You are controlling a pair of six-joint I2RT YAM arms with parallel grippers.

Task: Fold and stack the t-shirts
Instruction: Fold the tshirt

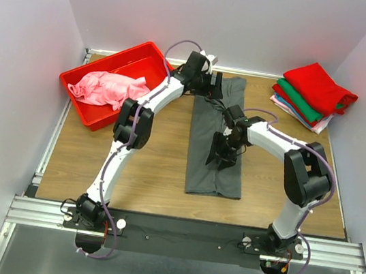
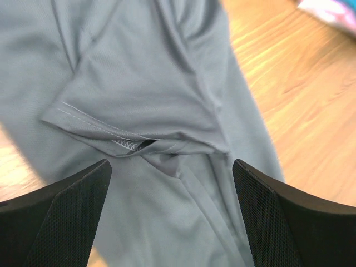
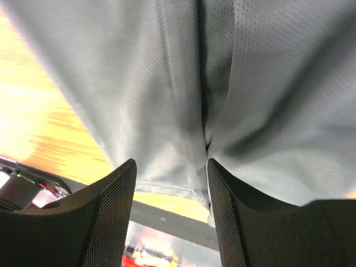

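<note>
Left gripper (image 2: 171, 167) agape above t-shirt (image 2: 139, 72), wrist and top views

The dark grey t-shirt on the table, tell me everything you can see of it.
The dark grey t-shirt lies flat on the wooden table, folded lengthwise into a long narrow strip running from far to near. Its cloth looks like a thin, fine mesh knit, with a stitched sleeve hem folded on top. The left pincer hangs open over its far end, and the right pincer is open over its middle. Whether either touches the cloth cannot be told.
</note>
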